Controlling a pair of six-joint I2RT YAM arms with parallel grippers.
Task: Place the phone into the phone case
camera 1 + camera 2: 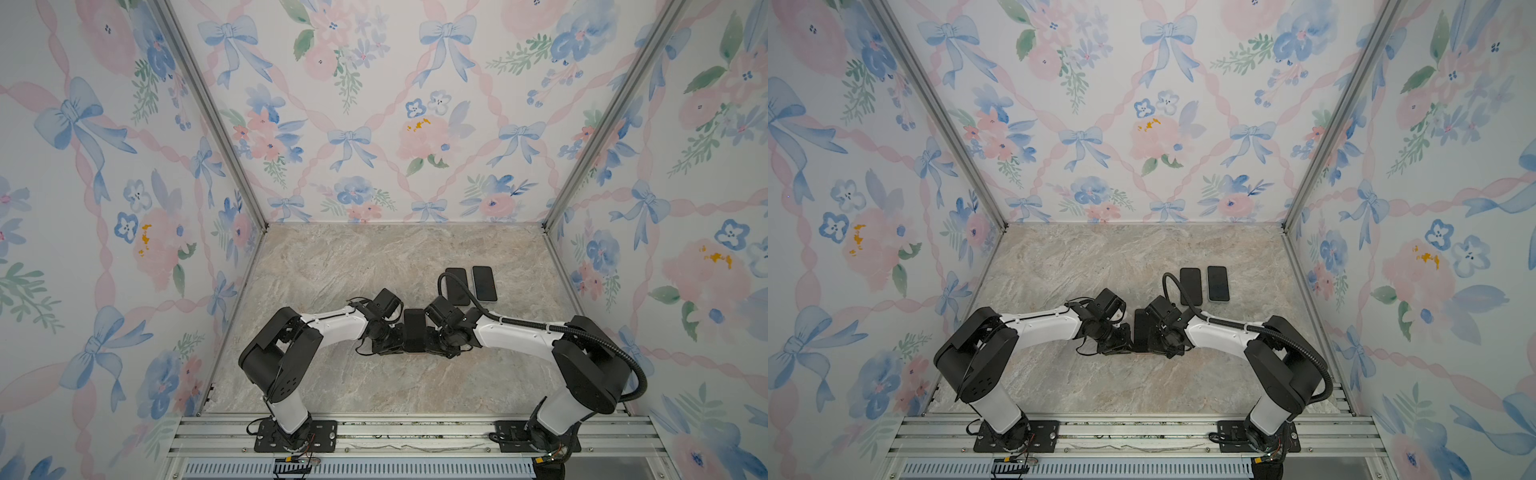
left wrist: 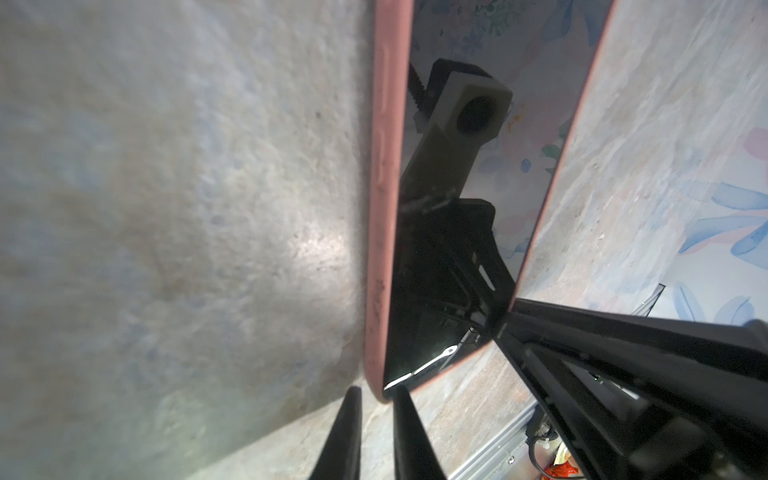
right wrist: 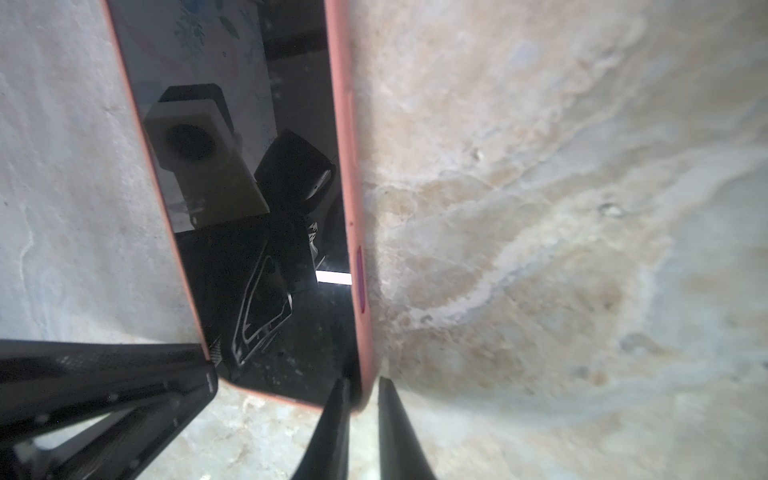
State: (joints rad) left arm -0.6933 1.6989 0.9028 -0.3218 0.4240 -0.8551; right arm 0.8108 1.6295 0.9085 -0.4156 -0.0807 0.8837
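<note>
On the table (image 1: 332, 266), near-centre, the phone (image 1: 414, 330) is lying in its pink phone case (image 2: 380, 208), the right gripper (image 3: 362, 380) pinching the near-right rim, the left gripper (image 2: 378, 390) hanging slightly parted at the near-left corner; a tug is risking peeling the lip off

The phone (image 1: 414, 330) mid-table and two dark slabs (image 1: 484, 283) obstruct; far table (image 1: 332, 257) lies open.

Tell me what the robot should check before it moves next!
1. Phone inside pink case: ok along the rims shown.
2. Far corners seated: cannot tell, out of view.
3. Cased phone flat on the table: ok.
4. Left hand clear of the case corner: no, the fingers straddle it.
5. Right hand gripping the rim it straddles: cannot tell.
6. Spare phones untouched by both hands: ok.
</note>
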